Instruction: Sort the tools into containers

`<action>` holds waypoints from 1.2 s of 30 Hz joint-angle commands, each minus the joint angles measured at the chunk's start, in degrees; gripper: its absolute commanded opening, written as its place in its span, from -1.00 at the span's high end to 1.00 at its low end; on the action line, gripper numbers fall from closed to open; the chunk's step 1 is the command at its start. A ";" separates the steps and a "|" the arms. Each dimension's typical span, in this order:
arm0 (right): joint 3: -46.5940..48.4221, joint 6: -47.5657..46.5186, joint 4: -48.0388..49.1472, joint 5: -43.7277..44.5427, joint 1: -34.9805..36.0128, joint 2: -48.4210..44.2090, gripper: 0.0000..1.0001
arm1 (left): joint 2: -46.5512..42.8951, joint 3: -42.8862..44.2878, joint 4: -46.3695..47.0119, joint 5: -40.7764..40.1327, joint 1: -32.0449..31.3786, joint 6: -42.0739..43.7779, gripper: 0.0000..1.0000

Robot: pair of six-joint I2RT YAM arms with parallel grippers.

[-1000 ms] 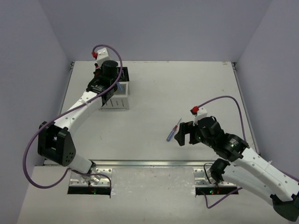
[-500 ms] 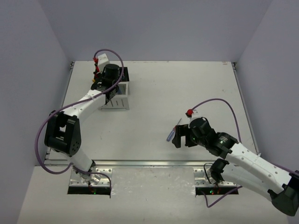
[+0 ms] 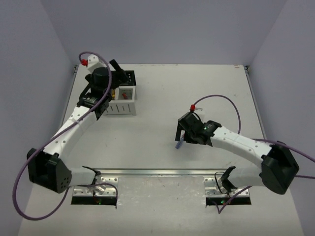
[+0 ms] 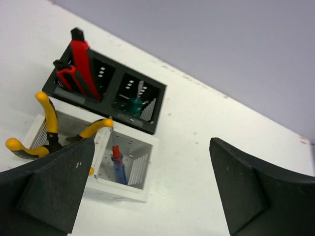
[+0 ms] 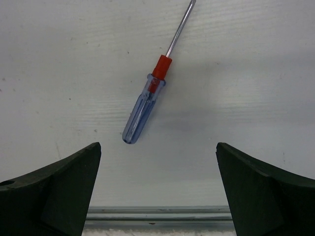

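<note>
Two containers stand at the back left. The black bin [image 4: 161, 108] holds red-and-black cutters [image 4: 78, 64] and a green-handled screwdriver [image 4: 133, 104]. Against its near side, the white bin [image 4: 120, 189] holds yellow-handled pliers [image 4: 49, 132] and a blue-handled screwdriver [image 4: 117, 167] with a red collar. My left gripper [image 4: 151, 142] hangs open and empty above the bins [image 3: 120, 107]. Another blue-handled screwdriver [image 5: 145, 108] lies flat on the table. My right gripper [image 5: 157, 145] is open just short of its handle end, touching nothing; from above it [image 3: 181, 132] covers most of that tool.
The metal rail [image 5: 157, 211] along the table's near edge runs just behind my right fingers. The table's left edge [image 3: 74, 93] runs close beside the bins, and the purple walls rise behind.
My left gripper has opened and risen from the white bin, leaving a blue screwdriver inside. My right arm has swung left and come over the screwdriver on the table.
</note>
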 commanded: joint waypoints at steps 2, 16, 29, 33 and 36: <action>5.99 8.35 0.01 4.63 -1.71 8.35 -0.98 | -15.41 1.08 -6.73 13.26 -0.10 3.29 -1.00; 4.49 10.63 9.53 -0.80 -2.38 23.81 -0.06 | -31.98 -15.92 -14.30 25.29 -0.10 10.11 -1.00; -3.74 -15.96 24.43 -9.05 1.62 13.81 1.00 | -25.27 -21.22 -3.30 50.89 -0.31 3.17 -1.00; -7.05 -25.04 29.00 -15.39 4.26 2.46 1.00 | -24.84 -25.73 8.39 57.61 -3.10 -5.13 -1.00; -9.12 -28.88 32.57 -22.21 4.26 -6.00 1.00 | -23.92 -26.18 12.63 55.05 -8.84 -6.21 -1.00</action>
